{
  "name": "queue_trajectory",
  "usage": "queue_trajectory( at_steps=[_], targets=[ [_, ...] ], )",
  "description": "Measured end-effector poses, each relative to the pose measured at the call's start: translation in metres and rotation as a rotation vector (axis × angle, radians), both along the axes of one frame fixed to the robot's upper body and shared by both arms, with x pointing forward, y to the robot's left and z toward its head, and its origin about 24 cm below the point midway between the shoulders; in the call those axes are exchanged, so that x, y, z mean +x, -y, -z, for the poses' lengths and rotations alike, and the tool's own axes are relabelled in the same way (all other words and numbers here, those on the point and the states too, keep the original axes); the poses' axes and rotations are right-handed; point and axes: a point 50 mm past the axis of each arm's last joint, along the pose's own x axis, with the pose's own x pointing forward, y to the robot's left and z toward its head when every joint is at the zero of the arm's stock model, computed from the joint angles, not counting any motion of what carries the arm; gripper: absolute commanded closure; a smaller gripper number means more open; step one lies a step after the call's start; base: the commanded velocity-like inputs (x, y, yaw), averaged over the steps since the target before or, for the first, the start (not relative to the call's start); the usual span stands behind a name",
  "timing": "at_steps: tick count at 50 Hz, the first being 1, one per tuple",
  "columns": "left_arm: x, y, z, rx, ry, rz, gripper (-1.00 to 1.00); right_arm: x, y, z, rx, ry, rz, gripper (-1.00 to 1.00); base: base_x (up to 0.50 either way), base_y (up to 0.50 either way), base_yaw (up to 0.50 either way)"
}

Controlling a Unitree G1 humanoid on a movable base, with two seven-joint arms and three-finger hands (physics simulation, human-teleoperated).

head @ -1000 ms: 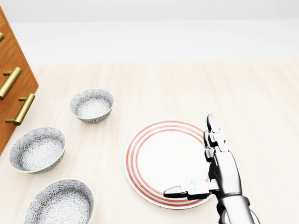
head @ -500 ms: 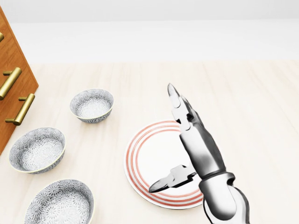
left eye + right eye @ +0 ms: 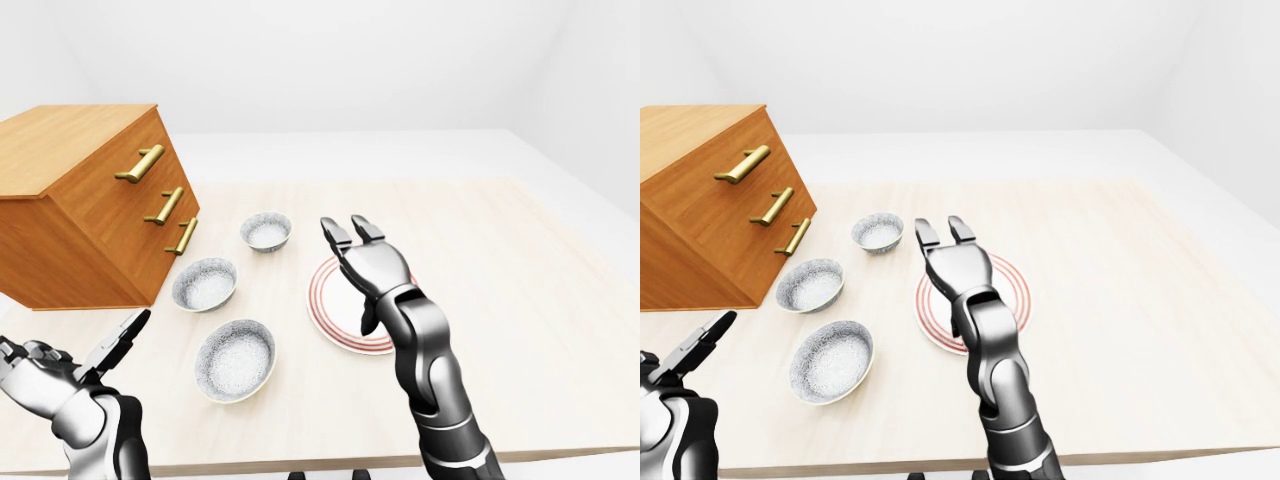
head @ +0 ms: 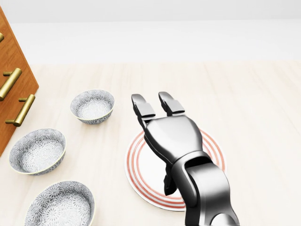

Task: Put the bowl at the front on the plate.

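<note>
Three grey patterned bowls stand in a row left of the plate: the bottom bowl (image 4: 59, 205), the middle bowl (image 4: 37, 150) and the top bowl (image 4: 92, 106). The white plate (image 4: 141, 165) with red rings lies on the light wooden table. My right hand (image 3: 355, 270) hovers over the plate, open, its back toward the camera and its fingers pointing up the view; it hides the plate's middle. My left hand (image 3: 75, 355) hangs open at the bottom left of the left-eye view, off the table's near edge and away from the bowls. Neither hand holds anything.
A wooden drawer chest (image 3: 90, 200) with brass handles stands at the left, close beside the middle bowl. The table (image 3: 500, 300) stretches bare to the right of the plate; its near edge runs along the bottom of the eye views.
My right hand has swung up and to the left over the plate, turning so its back faces the camera. The bowls and the plate have stayed put.
</note>
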Motion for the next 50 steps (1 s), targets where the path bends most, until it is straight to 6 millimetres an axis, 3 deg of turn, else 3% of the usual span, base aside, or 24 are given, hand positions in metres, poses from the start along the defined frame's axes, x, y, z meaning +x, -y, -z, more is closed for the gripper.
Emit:
queue_trajectory(
  at_steps=[9, 35, 50],
  targets=[
    [0.002, -0.001, -0.001, 0.001, 0.002, 0.003, -1.00, 0.004, -0.007, -0.005, -0.099, -0.002, 0.049, -1.00, 0.00, 0.00, 0.00],
    [0.003, -0.001, -0.001, 0.002, 0.000, 0.006, -1.00, 0.001, -0.015, -0.008, -0.158, 0.025, 0.074, -1.00, 0.00, 0.00, 0.00],
    [0.003, -0.001, 0.000, -0.001, -0.002, 0.004, -1.00, -0.015, -0.041, -0.012, -0.199, 0.067, 0.030, -1.00, 0.00, 0.00, 0.00]
  ],
)
